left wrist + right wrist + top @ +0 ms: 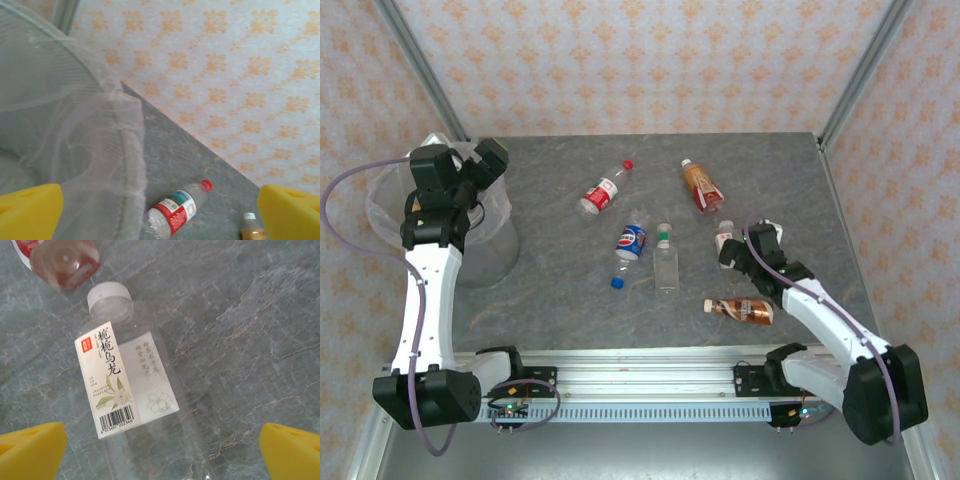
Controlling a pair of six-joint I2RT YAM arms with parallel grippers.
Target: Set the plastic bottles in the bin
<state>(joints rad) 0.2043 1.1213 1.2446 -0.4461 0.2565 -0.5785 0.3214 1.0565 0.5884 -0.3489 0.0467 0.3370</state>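
Right wrist view: the white-label bottle (125, 390) lies flat on the grey table (260, 315), white cap (110, 296) pointing away, directly beneath the right gripper (161, 452). Jaws are spread wide, one of the yellow fingertips (30, 452) to each side of the body, nothing held, no contact visible. The bottle appears empty, though I can't be sure. Likely very light and thin-walled, it would dent under a hard squeeze, hardly roll on its flat side, and its smooth plastic may slip. Best hold, I judge: across the labelled mid-body, jaws square to the long axis. Top external view: five more bottles lie scattered mid-table, among them the red-cap bottle (605, 190) and the brown bottle (740, 310). The bin (495, 250) stands at the left edge. Over its rim hangs the left gripper (159, 212), jaws fully apart, empty.
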